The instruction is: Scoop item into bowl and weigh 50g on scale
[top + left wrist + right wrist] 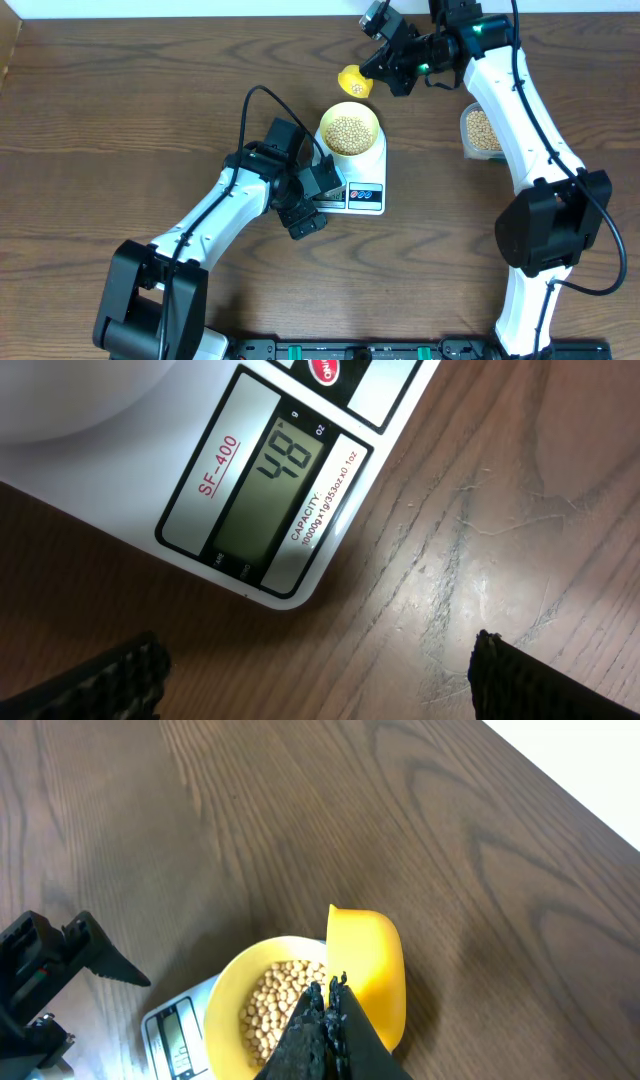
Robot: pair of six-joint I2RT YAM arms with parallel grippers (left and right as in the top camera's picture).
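Note:
The pale yellow-green bowl (372,121) stands on the white scale (372,165), filled with tan beans (348,134). The scale's display (268,495) reads 48 g. My right gripper (388,66) is shut on the handle of a yellow scoop (353,80), held in the air just behind the bowl. The scoop holds a few beans; in the right wrist view it is beside the bowl (222,1005) and its beans (272,1005); my fingers (334,992) are pressed together. My left gripper (318,200) is open and empty at the scale's front left; its fingertips (315,660) straddle bare table.
A clear plastic tub (465,135) holding more beans (484,129) stands to the right of the scale, partly under my right arm. The scale (176,1035) and my left arm (50,970) show at the lower left of the right wrist view. The table is dark wood.

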